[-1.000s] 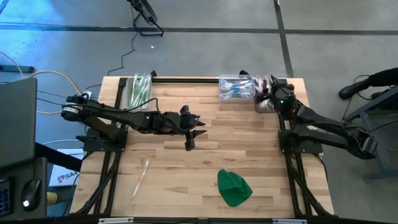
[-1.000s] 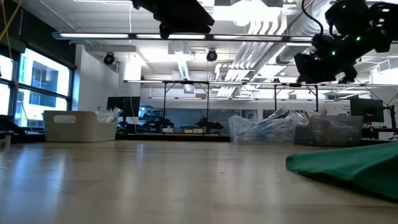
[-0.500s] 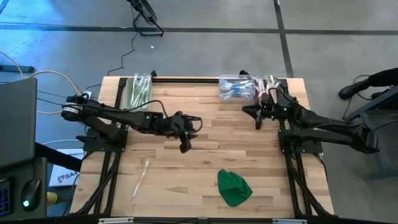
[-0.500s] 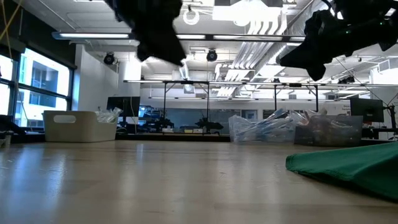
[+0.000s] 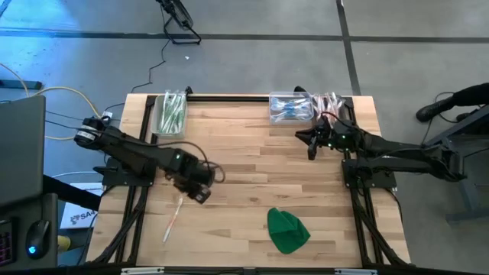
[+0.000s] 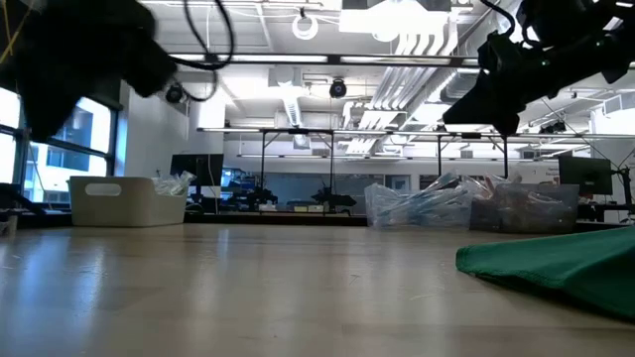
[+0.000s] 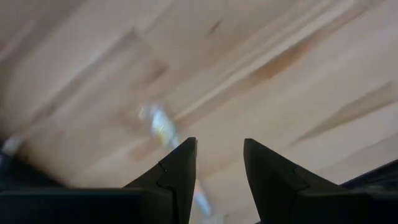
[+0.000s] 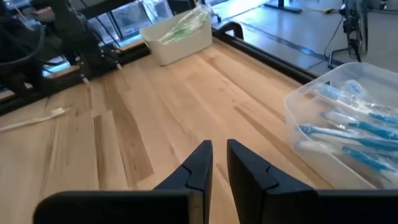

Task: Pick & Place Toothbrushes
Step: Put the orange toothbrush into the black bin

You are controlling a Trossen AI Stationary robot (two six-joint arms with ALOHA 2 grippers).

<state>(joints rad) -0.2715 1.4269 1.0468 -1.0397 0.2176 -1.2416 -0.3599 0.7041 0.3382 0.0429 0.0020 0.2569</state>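
Observation:
One pale toothbrush point(image 5: 173, 219) lies flat on the wood table near its near-left part; it also shows in the right wrist view point(image 8: 31, 121). My left gripper point(image 5: 197, 192) hovers just past the toothbrush's far end. It is open and empty, and the blurred toothbrush point(image 7: 160, 127) shows beside one finger. My right gripper point(image 5: 310, 147) hangs above the table's far right, shut and empty, near the clear bin of blue toothbrushes point(image 5: 290, 107). A white bin of green toothbrushes point(image 5: 170, 112) stands at the far left.
A green cloth lump point(image 5: 287, 230) lies near the front edge, right of centre, and shows in the low view point(image 6: 556, 263). Another bin with pinkish toothbrushes point(image 5: 330, 102) stands at the far right corner. Bare wood point(image 5: 252, 164) lies between the arms.
My left gripper has swung from the table's middle toward the near-left and dropped toward the lone toothbrush. My right gripper has come away from the far-right bin, toward the table's middle and near side, then nearly stopped. The toothbrush has not moved.

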